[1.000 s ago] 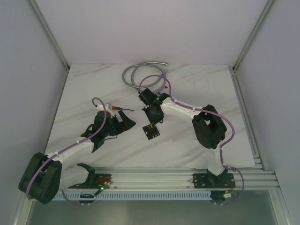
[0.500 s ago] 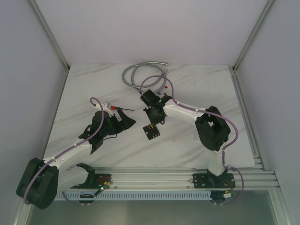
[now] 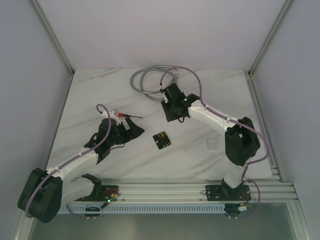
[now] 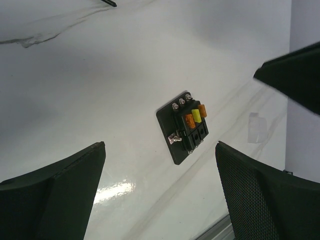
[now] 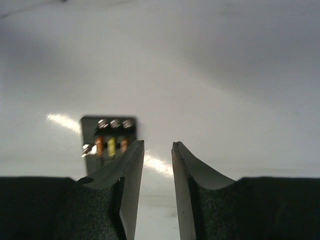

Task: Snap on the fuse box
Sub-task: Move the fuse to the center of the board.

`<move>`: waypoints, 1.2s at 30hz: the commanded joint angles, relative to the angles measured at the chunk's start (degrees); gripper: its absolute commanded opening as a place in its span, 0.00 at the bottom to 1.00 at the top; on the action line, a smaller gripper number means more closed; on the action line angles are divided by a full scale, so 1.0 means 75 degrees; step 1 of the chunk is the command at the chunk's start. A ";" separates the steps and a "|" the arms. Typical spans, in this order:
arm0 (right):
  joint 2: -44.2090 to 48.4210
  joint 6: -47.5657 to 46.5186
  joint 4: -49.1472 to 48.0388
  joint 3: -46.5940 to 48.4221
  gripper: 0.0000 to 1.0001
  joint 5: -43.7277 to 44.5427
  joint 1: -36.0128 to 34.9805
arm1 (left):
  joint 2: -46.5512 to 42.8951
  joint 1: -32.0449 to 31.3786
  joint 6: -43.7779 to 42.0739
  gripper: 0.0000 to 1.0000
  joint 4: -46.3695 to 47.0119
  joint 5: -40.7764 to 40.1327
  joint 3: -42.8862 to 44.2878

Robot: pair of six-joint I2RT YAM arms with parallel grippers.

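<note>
The fuse box (image 3: 161, 139) is a small black square block lying flat on the marble table, apart from both grippers. Orange and yellow fuses and three screw heads show on top of the fuse box (image 4: 186, 127). My left gripper (image 3: 135, 130) stands wide open to its left, and in its wrist view the left gripper (image 4: 160, 148) holds nothing. My right gripper (image 3: 176, 118) hovers behind the box, towards the far side. In the right wrist view the right gripper (image 5: 158, 145) has its jaws a narrow gap apart and empty, with the fuse box (image 5: 110, 136) beyond the left fingertip.
A coiled grey cable (image 3: 152, 80) lies at the back of the table. A red-handled tool (image 3: 125, 115) sits by the left arm. A faint clear square piece (image 3: 212, 144) lies right of the box. An aluminium rail (image 3: 165, 190) runs along the near edge.
My right gripper has pulled back from the fuse box towards the far right and its jaws have parted. The box stays on the table. The left arm has hardly moved.
</note>
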State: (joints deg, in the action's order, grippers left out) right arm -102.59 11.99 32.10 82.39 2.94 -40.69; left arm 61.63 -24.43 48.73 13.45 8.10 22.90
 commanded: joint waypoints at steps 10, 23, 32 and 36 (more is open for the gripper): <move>-0.1808 -0.0699 -0.2337 0.1036 0.41 0.0783 0.1811 | 0.0947 0.0069 -0.0413 1.00 -0.0089 -0.0146 0.0680; -0.3795 -0.1025 -0.2960 0.2747 0.39 0.0341 0.2310 | 0.2068 0.0114 -0.0438 1.00 0.0010 -0.0009 0.1014; -0.4015 -0.0977 -0.2799 0.2614 0.34 -0.0234 0.2310 | 0.2367 0.0116 -0.0415 1.00 0.0092 0.0174 0.1109; -0.3726 -0.0977 -0.2683 0.2004 0.28 -0.0406 0.2303 | 0.2292 0.0116 -0.0384 1.00 0.0110 0.0205 0.1058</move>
State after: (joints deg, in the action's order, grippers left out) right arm -132.35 5.23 10.59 101.47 2.35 -23.35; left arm 79.18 -23.94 46.39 13.50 8.62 30.04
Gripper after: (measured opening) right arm 0.307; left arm 0.998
